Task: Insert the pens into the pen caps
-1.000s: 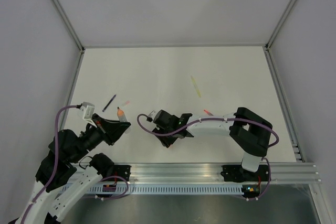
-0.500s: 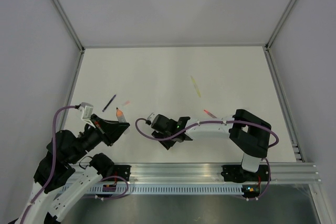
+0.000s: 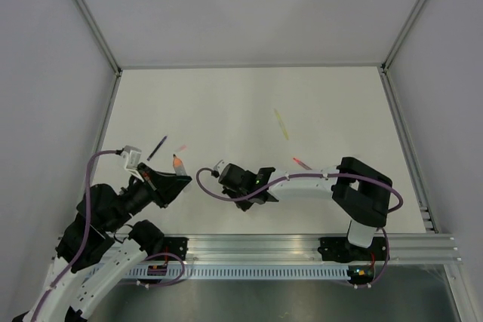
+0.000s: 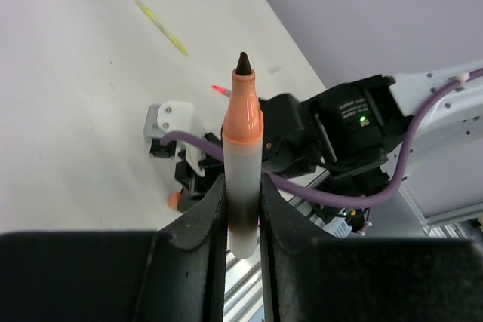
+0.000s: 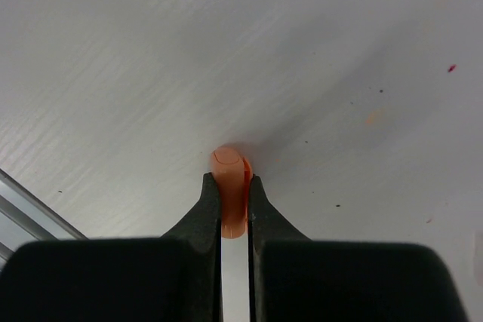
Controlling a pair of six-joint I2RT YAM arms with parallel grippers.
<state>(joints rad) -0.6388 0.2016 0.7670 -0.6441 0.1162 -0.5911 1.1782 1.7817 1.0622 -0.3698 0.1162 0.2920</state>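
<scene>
A whitish-grey pen (image 4: 243, 164) with an orange collar and dark tip stands upright in my left gripper (image 4: 243, 209), which is shut on its barrel; from above its tip shows at the near left (image 3: 177, 162). Low over the table, my right gripper (image 5: 232, 182) is shut on a bright orange pen cap (image 5: 229, 162) that lies on the surface. In the top view that gripper (image 3: 253, 190) hides the cap. A black pen (image 3: 157, 148) lies at the left and a pale yellow pen (image 3: 281, 123) further back.
A small red piece (image 3: 300, 163) lies right of the right wrist, and a faint pink one (image 3: 181, 148) sits beside the black pen. An aluminium rail (image 3: 302, 246) runs along the near edge. White walls close the table at the back and sides.
My right gripper has closed on the orange cap. The left arm has shifted slightly right with its pen.
</scene>
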